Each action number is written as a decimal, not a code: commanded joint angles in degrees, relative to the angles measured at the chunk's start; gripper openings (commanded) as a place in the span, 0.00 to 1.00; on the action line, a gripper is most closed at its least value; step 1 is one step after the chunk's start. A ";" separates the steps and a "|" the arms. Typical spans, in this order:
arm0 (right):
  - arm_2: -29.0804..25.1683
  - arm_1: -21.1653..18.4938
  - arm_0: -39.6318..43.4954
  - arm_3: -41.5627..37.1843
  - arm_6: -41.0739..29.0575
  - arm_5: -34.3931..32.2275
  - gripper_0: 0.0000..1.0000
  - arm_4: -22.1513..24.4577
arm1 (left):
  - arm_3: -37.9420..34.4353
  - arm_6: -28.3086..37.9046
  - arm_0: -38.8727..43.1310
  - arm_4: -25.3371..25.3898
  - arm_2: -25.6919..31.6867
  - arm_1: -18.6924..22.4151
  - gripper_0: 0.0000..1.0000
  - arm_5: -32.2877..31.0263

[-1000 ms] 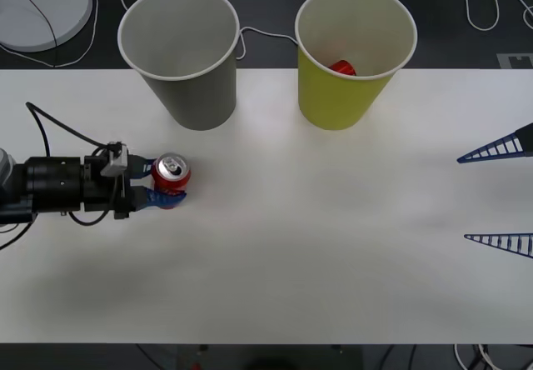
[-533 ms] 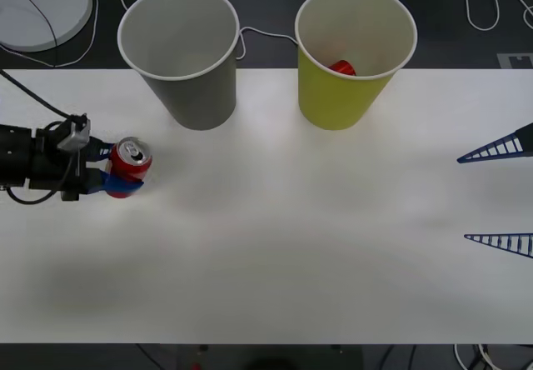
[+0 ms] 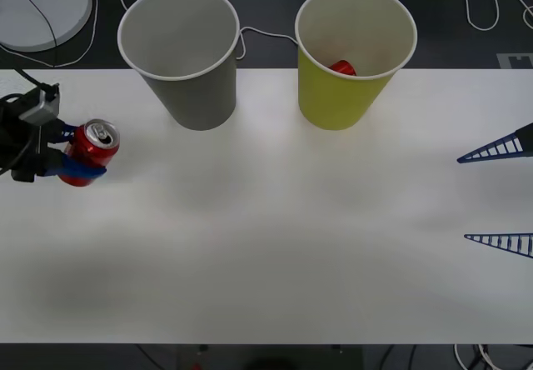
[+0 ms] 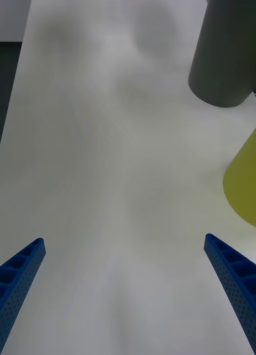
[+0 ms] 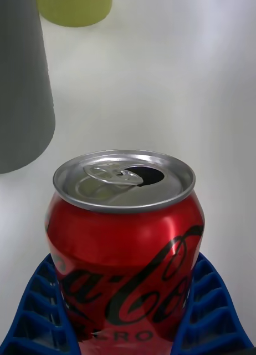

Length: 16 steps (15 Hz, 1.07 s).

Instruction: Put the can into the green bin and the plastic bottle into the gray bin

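At the bench's (image 3: 275,245) left edge, my left fingers (image 3: 73,163) clamp the can (image 3: 90,150); right fingers (image 3: 500,195) apart, idle. Open-topped, it could spill if tilted.

The can (image 5: 125,252) carries the only readable writing. On its red side, black script letters show part of the Coca-Cola brand name; the left gripper's (image 5: 125,321) blue fingers (image 5: 208,310) cover the beginning and the end of it. Under the script, small capital letters read "ZERO", its first letter partly obscured. In the front view, no letters on the can (image 3: 89,151) can be read.
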 commanded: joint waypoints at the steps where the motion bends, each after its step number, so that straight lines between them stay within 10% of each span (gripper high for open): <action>1: 0.00 0.00 0.00 0.00 0.00 0.00 1.00 0.00 | -4.92 5.82 0.00 -1.32 0.01 2.93 0.00 -0.63; 8: 0.00 0.00 0.00 0.00 0.00 0.00 1.00 0.00 | -25.22 27.35 -0.87 -2.12 0.01 8.03 0.00 -5.38; 16: 0.00 0.00 0.00 0.00 0.00 0.00 1.00 0.00 | -25.83 46.77 -23.90 -0.01 -14.49 8.56 0.00 -5.82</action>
